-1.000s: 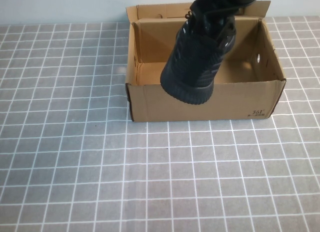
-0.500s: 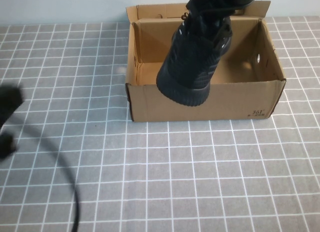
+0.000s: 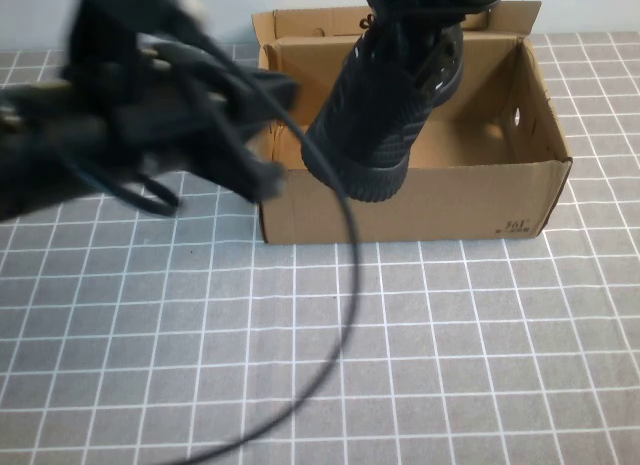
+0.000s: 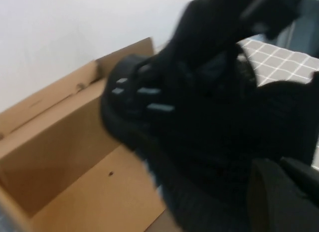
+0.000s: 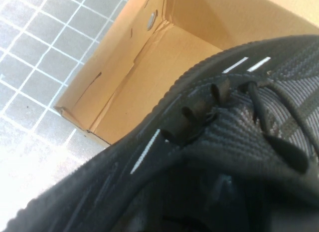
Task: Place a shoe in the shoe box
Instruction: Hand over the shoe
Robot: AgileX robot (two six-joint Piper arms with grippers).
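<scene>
Shoe (image 3: 385,110) held aloft by right hand (image 3: 425,5), toe tilted over box (image 3: 420,200) front wall; not yet lowered, released; left hand (image 3: 262,135) beside box, grip state untellable.

box mouth: shoe box (image 3: 410,210) open on top, lid flap back | blocked: shoe (image 3: 385,110) hangs toe-down over its left-middle, held by right gripper (image 3: 425,0) | left wall: left gripper (image 3: 255,135) (blurred) with trailing cable crowds it | free: box's right half, table (image 3: 480,365) in front
</scene>
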